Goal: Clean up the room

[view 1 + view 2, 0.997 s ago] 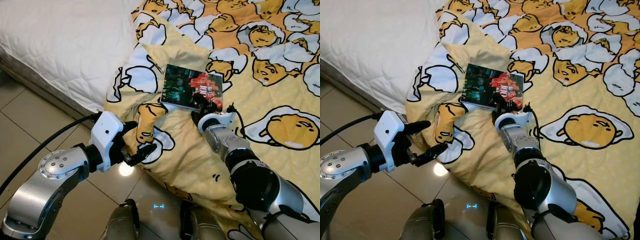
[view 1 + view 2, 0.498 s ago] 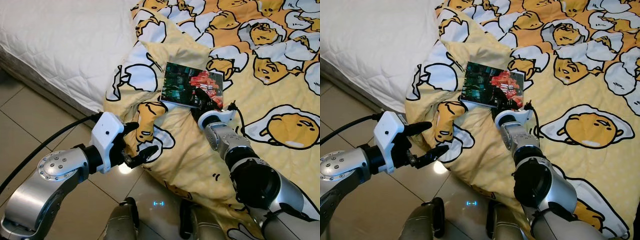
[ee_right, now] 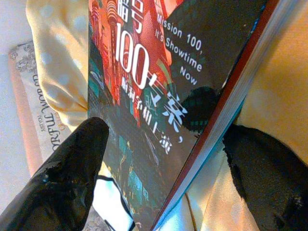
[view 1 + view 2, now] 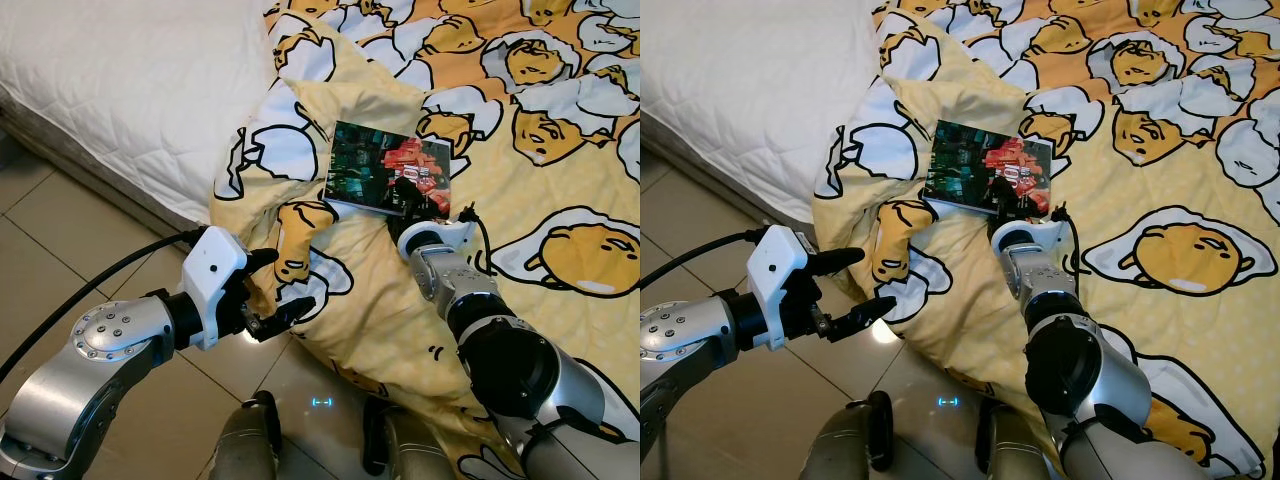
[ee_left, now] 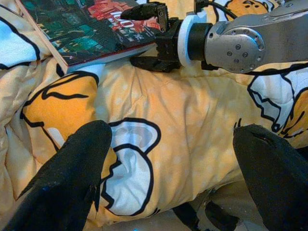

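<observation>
Bed with a white quilted mattress point(image 4: 120, 90) bare on the robot's left side; a yellow duvet point(image 4: 560, 180) printed with egg-yolk cartoon figures covers the rest and spills over the bed edge toward the floor. Floor is beige glossy tile point(image 4: 60, 240) with dark grout lines and a bright light reflection just below the hanging duvet fold.

Book point(image 4: 388, 181) lies flat on the rumpled duvet near the bed edge, cover up (dark green and red artwork, large "100" and the words "Mission 100, It's Showtime Now" readable in the right wrist view). It sits slightly tilted on a fold, with its corner nearest the robot toward the right arm.

Right gripper point(image 4: 412, 196) is at the book's near edge: one black finger lies on top of the cover, the other goes under the edge against the duvet, so the jaws straddle the book. Right wrist view shows the same, with fingers point(image 3: 72, 173) either side of the red-edged cover; a tight clamp cannot be confirmed, and the gap looks partly parted around the book.

Left gripper point(image 4: 280, 290) hovers low by the hanging duvet fold, above the tile, with fingers spread apart and nothing between them. A black cable point(image 4: 100, 280) loops from the left arm through the air above the floor. Robot's own legs point(image 4: 250, 440) visible at the bottom.
</observation>
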Controlling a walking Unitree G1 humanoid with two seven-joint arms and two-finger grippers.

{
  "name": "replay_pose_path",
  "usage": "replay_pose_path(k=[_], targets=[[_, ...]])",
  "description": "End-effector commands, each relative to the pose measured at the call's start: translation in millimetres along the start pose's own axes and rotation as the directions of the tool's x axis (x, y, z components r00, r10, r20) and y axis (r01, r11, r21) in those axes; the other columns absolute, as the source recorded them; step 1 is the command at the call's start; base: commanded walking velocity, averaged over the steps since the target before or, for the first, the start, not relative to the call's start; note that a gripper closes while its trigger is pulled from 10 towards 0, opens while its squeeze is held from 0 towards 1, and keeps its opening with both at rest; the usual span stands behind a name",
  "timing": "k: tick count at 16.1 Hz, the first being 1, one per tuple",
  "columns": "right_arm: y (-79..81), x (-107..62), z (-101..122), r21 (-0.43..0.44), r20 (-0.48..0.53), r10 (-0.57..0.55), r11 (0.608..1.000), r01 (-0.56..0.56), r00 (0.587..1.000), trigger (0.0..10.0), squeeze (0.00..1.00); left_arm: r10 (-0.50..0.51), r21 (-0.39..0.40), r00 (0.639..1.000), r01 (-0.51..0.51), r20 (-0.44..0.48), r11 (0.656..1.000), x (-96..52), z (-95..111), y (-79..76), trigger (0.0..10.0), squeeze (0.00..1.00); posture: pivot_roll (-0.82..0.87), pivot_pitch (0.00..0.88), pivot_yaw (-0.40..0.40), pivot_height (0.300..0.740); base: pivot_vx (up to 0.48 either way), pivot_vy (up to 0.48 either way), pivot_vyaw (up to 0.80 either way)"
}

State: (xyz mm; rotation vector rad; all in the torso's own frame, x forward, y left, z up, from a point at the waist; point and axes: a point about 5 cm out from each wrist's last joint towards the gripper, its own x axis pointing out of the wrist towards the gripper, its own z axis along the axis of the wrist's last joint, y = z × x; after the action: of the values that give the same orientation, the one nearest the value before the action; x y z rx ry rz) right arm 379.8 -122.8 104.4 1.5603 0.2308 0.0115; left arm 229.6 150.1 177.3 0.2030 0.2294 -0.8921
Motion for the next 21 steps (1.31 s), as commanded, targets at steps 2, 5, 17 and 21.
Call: replay_pose_path(k=[2, 5, 17, 21], targets=[[-13.7, -4.3, -1.0, 0.023, 0.021, -0.047, 0.999, 0.047, 0.999, 10.0, 0.00, -0.013, -0.003, 1.000, 0.013, -0.022, 1.000, -1.1, -4.6, -0.6, 10.0, 1.00, 0.24, 0.344, 0.028, 0.740, 0.000, 0.000, 0.00], [13.0, 2.4, 11.8, 0.079, 0.093, 0.085, 0.993, -0.093, 0.992, 10.0, 0.00, -0.001, 0.005, 1.000, 0.001, -0.015, 1.000, -3.7, -2.1, -0.2, 10.0, 1.00, 0.24, 0.336, 0.016, 0.740, 0.000, 0.000, 0.00], [19.4, 7.3, -0.1, 0.033, 0.056, 0.047, 0.998, -0.049, 0.997, 10.0, 0.00, -0.011, -0.002, 0.999, 0.011, -0.033, 1.000, -8.1, -6.4, -4.9, 10.0, 1.00, 0.26, 0.359, 0.032, 0.740, 0.000, 0.000, 0.00], [26.3, 10.1, -4.7, 0.034, 0.062, 0.054, 0.998, -0.056, 0.997, 10.0, 0.00, 0.000, -0.009, 0.999, 0.000, -0.034, 1.000, -12.8, -5.8, -10.6, 10.0, 1.00, 0.27, 0.378, 0.024, 0.740, 0.000, 0.000, 0.00]])
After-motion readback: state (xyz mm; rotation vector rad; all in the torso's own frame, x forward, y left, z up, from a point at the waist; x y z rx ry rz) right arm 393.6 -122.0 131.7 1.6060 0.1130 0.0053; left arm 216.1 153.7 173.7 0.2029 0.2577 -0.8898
